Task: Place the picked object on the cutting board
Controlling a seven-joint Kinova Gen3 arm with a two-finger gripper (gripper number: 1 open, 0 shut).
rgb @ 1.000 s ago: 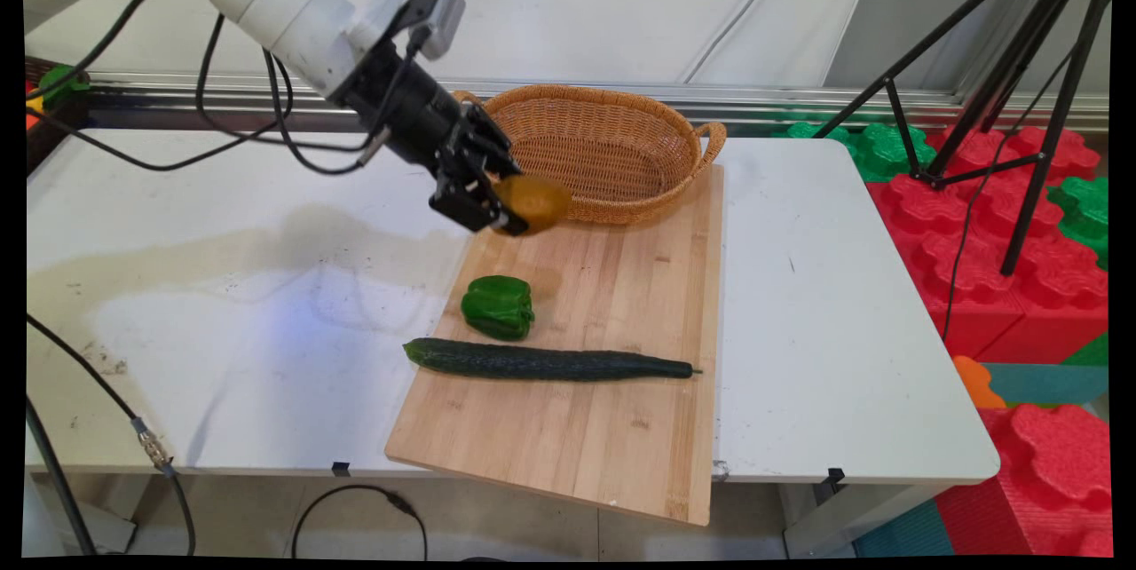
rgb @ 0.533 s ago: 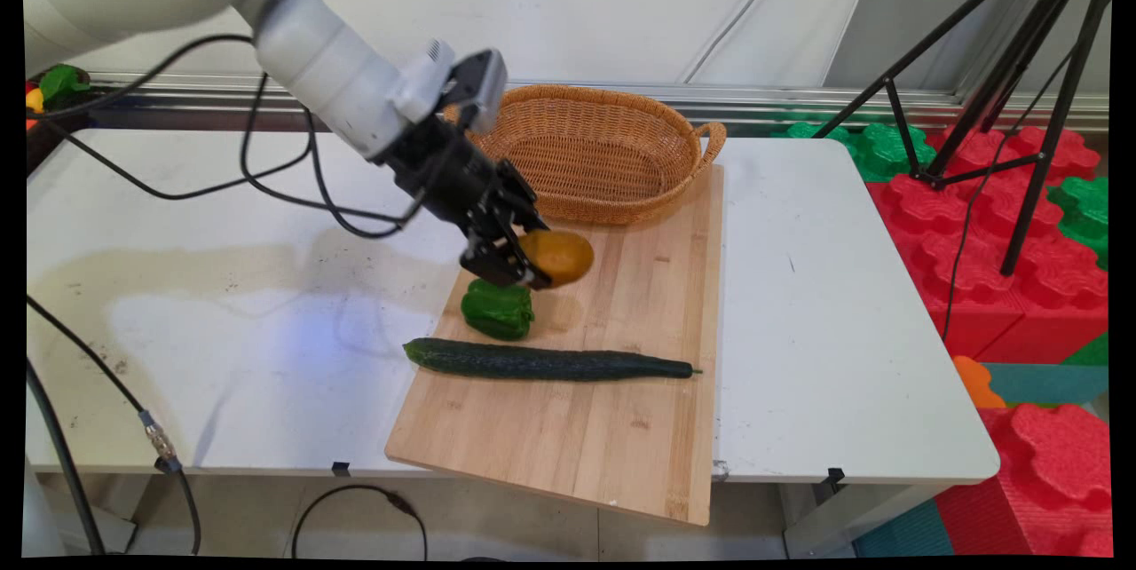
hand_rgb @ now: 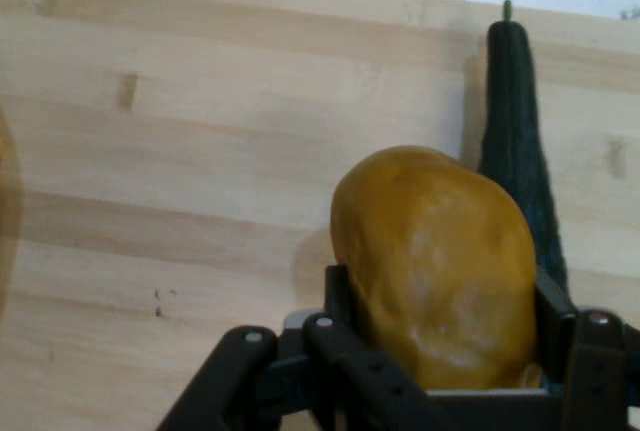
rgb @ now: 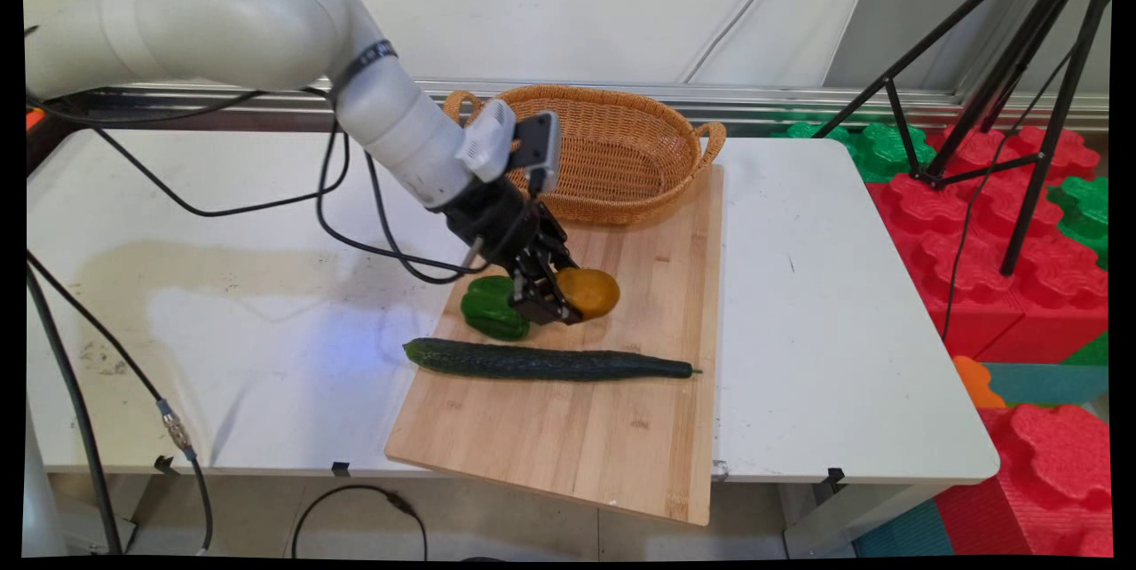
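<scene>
My black gripper (rgb: 568, 296) is shut on a yellow-brown potato (rgb: 589, 291), held low over the wooden cutting board (rgb: 612, 428). Seen from the hand, the potato (hand_rgb: 435, 266) fills the space between the fingers (hand_rgb: 340, 301), with the board (hand_rgb: 200, 151) close below. A green bell pepper (rgb: 490, 309) lies just left of the gripper, partly behind it. In front of both, a long dark cucumber (rgb: 541, 364) lies across the board; the hand view catches the cucumber (hand_rgb: 515, 121) running up past the potato.
A wicker basket (rgb: 603, 148) stands at the board's far end, empty as far as I can see. Black cables (rgb: 355, 224) hang from the arm over the white table (rgb: 825, 330). A black tripod (rgb: 1003, 82) and red and green foam blocks (rgb: 1021, 286) stand right of the table.
The gripper has carried the potato from beside the basket's rim down and toward the near right, and now holds it low over the board beside the pepper.
</scene>
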